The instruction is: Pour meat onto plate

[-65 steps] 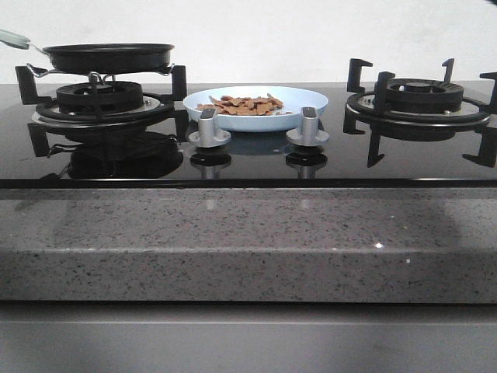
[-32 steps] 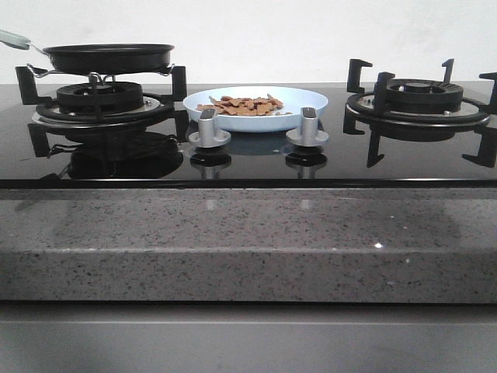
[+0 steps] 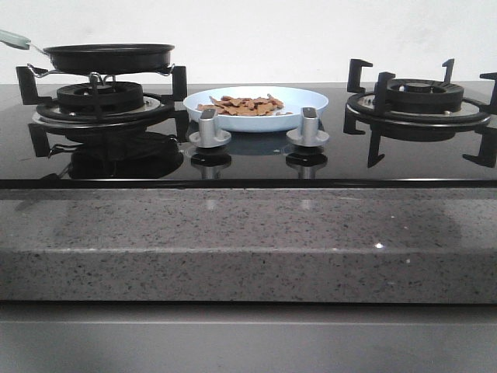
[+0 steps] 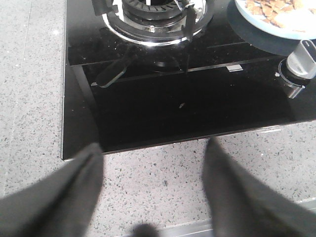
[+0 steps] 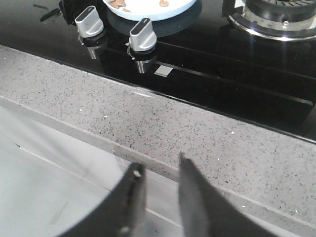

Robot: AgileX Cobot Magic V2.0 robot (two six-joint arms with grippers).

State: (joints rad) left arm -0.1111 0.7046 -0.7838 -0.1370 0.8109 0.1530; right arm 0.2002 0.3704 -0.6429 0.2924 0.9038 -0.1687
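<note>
meat: a heap of thin orange-brown pieces (image 3: 245,105) lying in the plate, spread mostly over its left and middle part; a few pieces also show at the edge of both wrist views.
plate: pale-blue shallow dish (image 3: 303,99) standing on the black glass hob, between the two burners and just behind the two knobs.
frying pan: black pan (image 3: 109,56) resting on the left burner's grate, its pale handle (image 3: 14,37) pointing off to the left; nothing can be seen inside it from this low angle.
left burner: black ring and grate (image 3: 101,97) under the pan, mirrored in the glass.
right burner: bare black grate (image 3: 419,97) at the right of the hob, well apart from the plate.
knobs: two silver knobs, left knob (image 3: 210,128) and right knob (image 3: 307,127), side by side in front of the plate.
table: speckled grey stone table (image 3: 248,241) carrying the hob, its front edge running across the front view.
left pincer: dark fingers spread wide apart (image 4: 153,190), holding nothing, over the stone edge in front of the left burner.
right pincer: fingers nearly together with a narrow gap between them (image 5: 160,197), nothing held, over the front edge of the table below the knobs.
</note>
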